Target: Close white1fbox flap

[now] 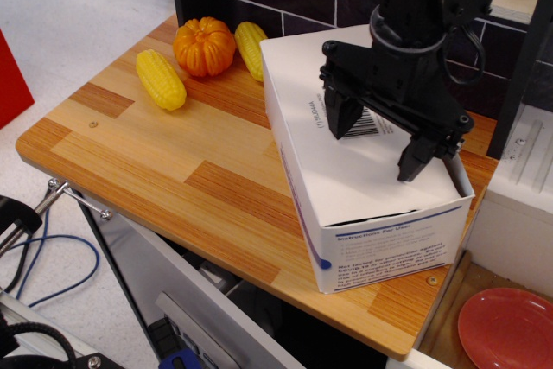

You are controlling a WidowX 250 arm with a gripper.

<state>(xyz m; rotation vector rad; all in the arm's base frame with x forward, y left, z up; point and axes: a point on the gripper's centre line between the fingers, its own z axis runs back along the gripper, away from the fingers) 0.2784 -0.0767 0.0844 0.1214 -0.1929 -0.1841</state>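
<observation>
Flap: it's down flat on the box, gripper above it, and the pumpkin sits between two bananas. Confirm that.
Wrong on one point: the pumpkin sits between two corn cobs, not bananas, as observation.image shows. The flap does lie down on the box, with the open gripper above it.

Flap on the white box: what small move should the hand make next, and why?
Probably a slight further press downward. The flap lies nearly flat over the white box, with the open hand spread just above it, near the barcode. A thin dark gap shows along the front edge, and the box's right wall stands a little above the flap, so it does not look fully seated.
</observation>
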